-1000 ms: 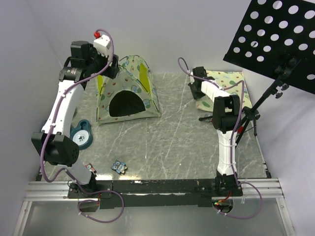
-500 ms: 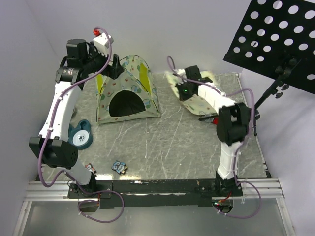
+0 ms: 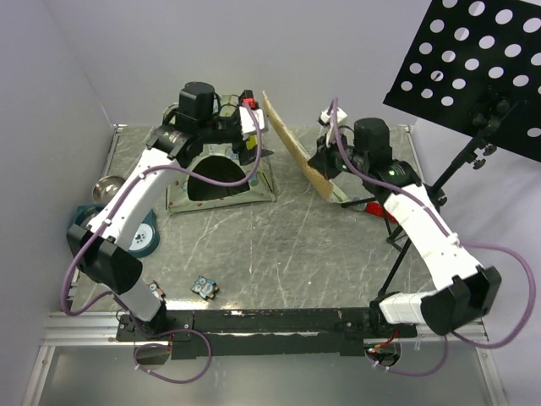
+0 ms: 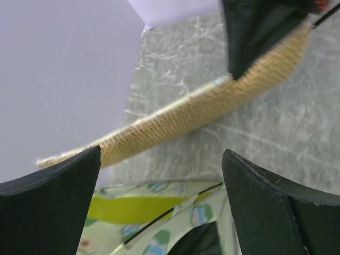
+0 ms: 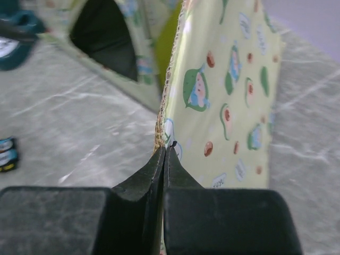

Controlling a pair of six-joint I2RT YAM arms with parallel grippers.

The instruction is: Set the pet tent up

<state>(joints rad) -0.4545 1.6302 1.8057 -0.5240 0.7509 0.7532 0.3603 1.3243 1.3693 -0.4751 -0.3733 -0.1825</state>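
Top external: the pet tent [image 3: 262, 182] stands domed at the far left. The right gripper [image 3: 325, 169] holds the mat [image 3: 292, 142] on edge beside it (bedding step, I judge), so next it must lie flat toward the doorway. Left wrist: the left gripper [image 4: 162, 159] gapes wide, empty, over the tent. Right wrist: jaws clamped on the mat's edge.

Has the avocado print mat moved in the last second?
Yes. The mat left the far right corner by the music stand and stands on edge, shifted left toward the pet tent, pinched by the right gripper.
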